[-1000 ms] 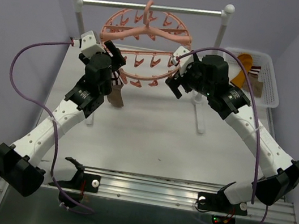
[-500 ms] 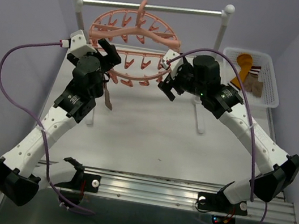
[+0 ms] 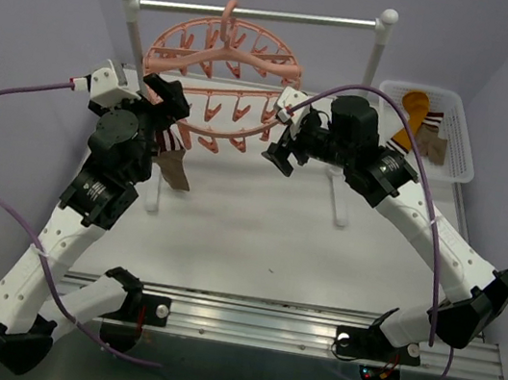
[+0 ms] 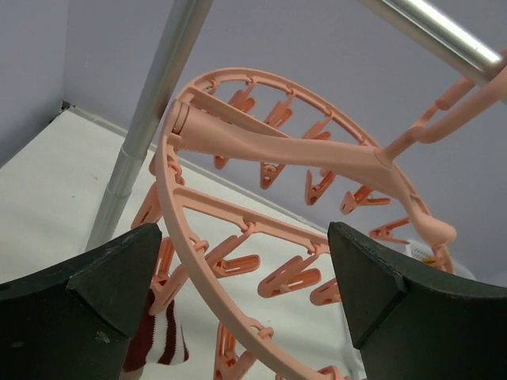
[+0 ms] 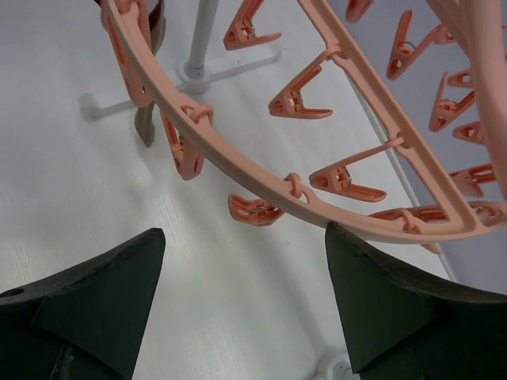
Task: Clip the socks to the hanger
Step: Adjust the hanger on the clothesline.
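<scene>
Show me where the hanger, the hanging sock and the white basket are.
hanger (image 4: 293, 150): left wrist view, thick central arm.
sock (image 3: 177, 173): top external view, brown lower part.
white basket (image 3: 465, 149): top external view, right wall.

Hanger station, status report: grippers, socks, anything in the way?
Left gripper open, right gripper open, both at the hanger. One sock hangs from a clip; more in basket. Stand post close beside left gripper.

white segmented arms (image 3: 37, 253) with black joints (image 3: 97, 193), looping purple cables (image 3: 368, 89), dark matte wedge-shaped pincer fingers (image 4: 111, 285)
</scene>
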Robot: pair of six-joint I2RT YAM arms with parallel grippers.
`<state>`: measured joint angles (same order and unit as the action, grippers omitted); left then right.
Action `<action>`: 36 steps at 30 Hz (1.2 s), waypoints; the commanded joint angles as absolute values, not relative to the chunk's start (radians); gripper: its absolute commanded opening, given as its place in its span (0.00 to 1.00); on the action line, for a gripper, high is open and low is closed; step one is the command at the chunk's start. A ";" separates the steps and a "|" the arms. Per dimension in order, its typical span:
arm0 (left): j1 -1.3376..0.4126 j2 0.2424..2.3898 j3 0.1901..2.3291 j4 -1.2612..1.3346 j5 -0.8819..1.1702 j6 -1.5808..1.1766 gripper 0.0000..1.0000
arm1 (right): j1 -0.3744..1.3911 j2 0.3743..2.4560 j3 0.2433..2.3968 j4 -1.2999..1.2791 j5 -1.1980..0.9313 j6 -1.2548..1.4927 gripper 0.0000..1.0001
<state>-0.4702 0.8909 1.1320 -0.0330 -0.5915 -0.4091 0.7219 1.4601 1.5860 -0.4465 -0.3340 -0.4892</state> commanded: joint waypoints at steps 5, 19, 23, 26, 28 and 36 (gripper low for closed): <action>-0.474 0.884 1.172 -0.222 -0.655 -0.480 0.99 | 0.735 1.396 1.545 -0.359 -0.324 -0.462 0.87; -0.476 0.652 0.902 -0.008 -0.094 -0.520 0.99 | 0.735 1.411 1.565 -0.362 -0.284 -0.437 0.88; -0.476 0.614 0.867 -0.008 -0.034 -0.537 0.99 | 0.735 1.404 1.563 -0.361 -0.308 -0.422 0.88; -0.480 0.614 0.842 0.026 -0.005 -0.558 0.98 | 0.735 1.405 1.569 -0.361 -0.314 -0.410 0.87; -0.488 0.635 0.831 0.029 0.031 -0.557 0.97 | 0.735 1.413 1.571 -0.359 -0.318 -0.402 0.88; -0.541 0.690 0.833 0.048 0.072 -0.502 0.91 | 0.744 1.431 1.585 -0.357 -0.324 -0.379 0.87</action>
